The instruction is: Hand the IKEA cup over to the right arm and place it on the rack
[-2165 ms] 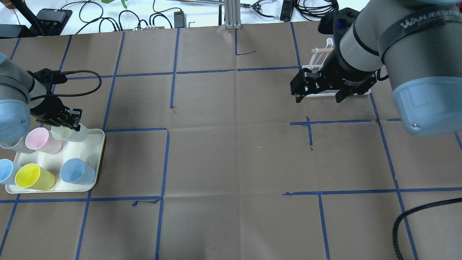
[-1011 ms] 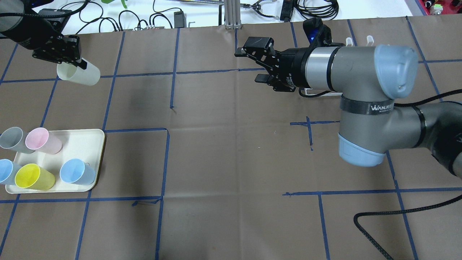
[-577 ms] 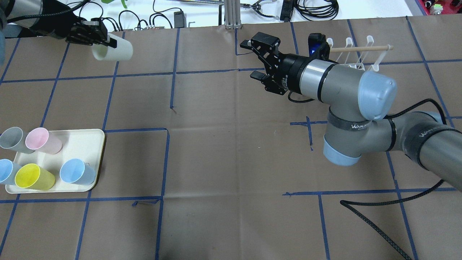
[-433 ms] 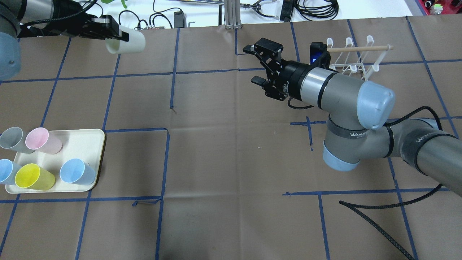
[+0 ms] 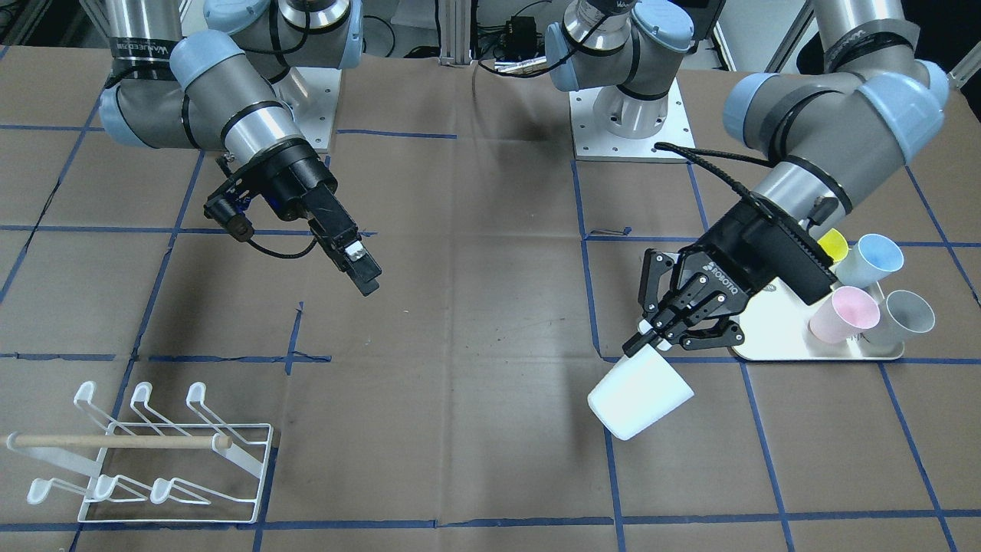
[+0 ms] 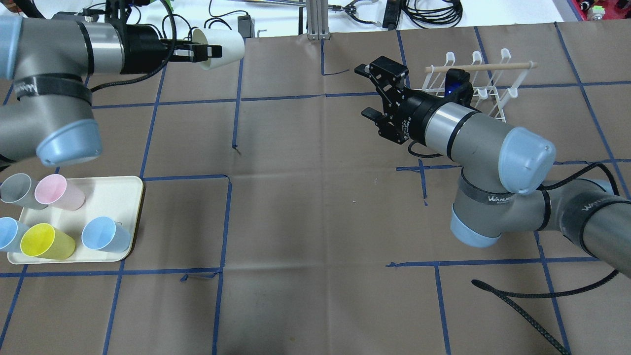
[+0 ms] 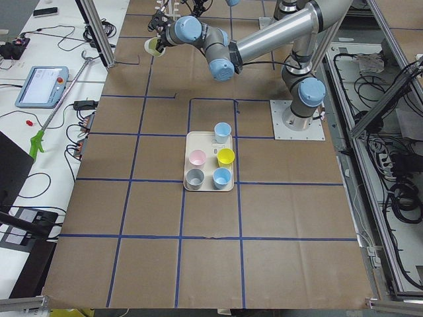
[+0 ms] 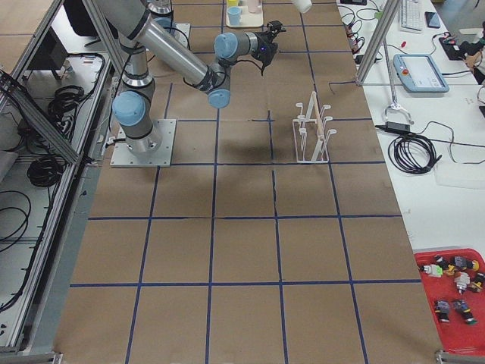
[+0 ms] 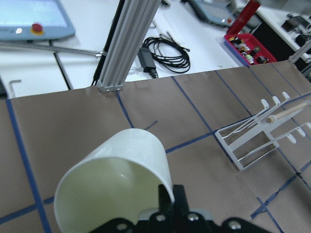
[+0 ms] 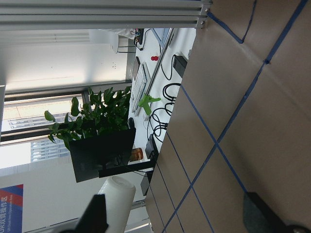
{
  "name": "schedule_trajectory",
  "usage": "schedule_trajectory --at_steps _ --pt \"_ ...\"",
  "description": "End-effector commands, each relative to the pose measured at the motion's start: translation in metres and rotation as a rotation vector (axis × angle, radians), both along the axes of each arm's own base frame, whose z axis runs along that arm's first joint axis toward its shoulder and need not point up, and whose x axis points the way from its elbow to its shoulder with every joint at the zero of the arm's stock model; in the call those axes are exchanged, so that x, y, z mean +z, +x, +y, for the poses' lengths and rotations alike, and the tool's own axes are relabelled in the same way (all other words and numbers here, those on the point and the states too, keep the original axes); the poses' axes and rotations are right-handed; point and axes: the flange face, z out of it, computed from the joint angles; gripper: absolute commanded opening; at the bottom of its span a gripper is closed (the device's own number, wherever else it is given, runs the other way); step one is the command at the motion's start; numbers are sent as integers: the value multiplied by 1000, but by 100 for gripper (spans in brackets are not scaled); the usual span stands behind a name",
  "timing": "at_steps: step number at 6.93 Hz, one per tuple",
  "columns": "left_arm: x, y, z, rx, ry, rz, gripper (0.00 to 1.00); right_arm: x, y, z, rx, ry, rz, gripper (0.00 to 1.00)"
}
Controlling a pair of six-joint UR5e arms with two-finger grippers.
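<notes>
Cream tray [image 6: 112, 196] bearing five coloured cups [image 6: 47, 241] on blue-taped brown table [image 6: 320, 222]

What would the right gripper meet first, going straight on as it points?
Probably nothing near: the right gripper aims across the brown paper-covered table; the white plastic cup in the left gripper sits slightly off that line, depth unclear.

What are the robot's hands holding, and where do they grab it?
The left gripper pinches the white cup by the wall at its rim. The right gripper is open and holds nothing.
</notes>
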Motion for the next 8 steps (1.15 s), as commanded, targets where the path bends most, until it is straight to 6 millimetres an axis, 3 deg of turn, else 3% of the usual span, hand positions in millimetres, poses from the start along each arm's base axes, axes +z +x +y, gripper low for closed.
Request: schedule_trajectory --at_steps 1,3,4,5,8 --pt "-44 -16 17 -113 -199 97 0 -11 -2 10 -13 36 5 100" --pt "-83 -55 20 -162 -287 142 0 -8 -2 9 -15 27 5 100" --pt "-83 -74 32 -139 -302 199 1 -6 -2 8 -15 21 5 100" --pt "-78 -81 37 -122 -286 224 1 -4 0 7 -11 17 5 100" --pt "-80 -128 68 -114 -261 181 2 14 6 -9 -74 -14 13 99"
